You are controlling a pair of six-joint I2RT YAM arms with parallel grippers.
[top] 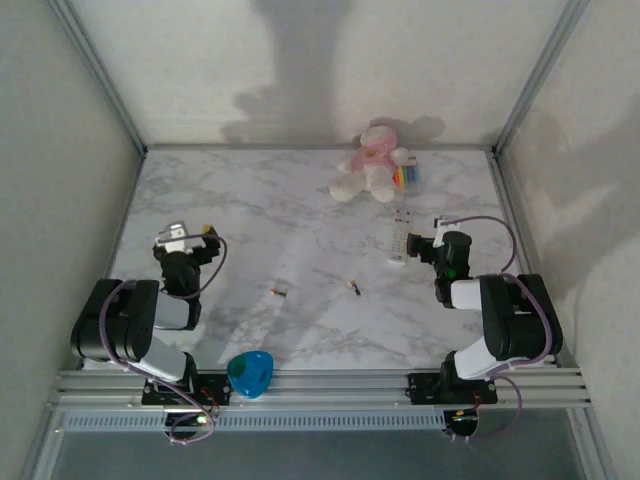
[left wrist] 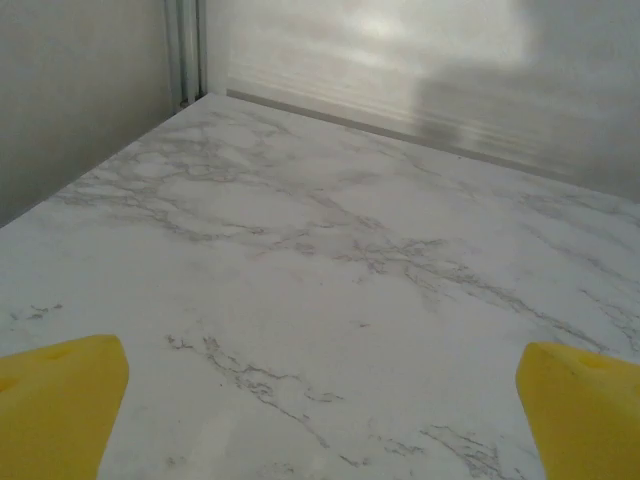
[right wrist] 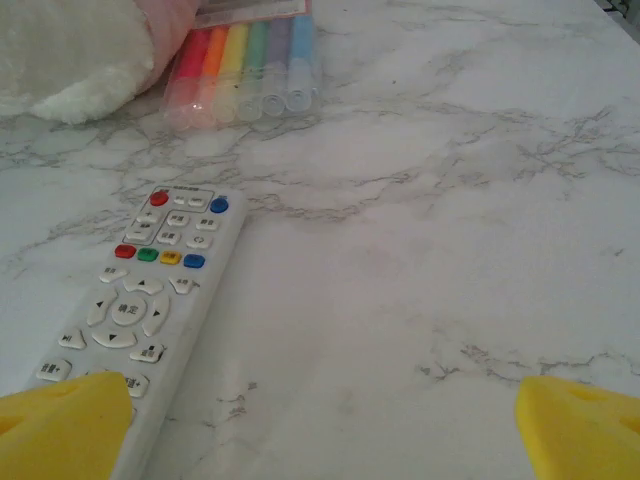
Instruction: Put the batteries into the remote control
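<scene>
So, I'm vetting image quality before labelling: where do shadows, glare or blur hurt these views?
Top external: dim, heavy shadows on the back wall, two tiny cylindrical batteries barely resolved. Left wrist: bright glare on the far wall, yellow fingertips blurred. Right wrist: slim white-grey remote control sharp, white plush toy softer.

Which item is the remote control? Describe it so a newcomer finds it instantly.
Start at the pink-and-white plush toy at the far edge of the marble table. A little nearer lies the slim white-grey remote control. Unlike the rainbow-striped marker pack beside the toy, it is long, pale and button-covered.
</scene>
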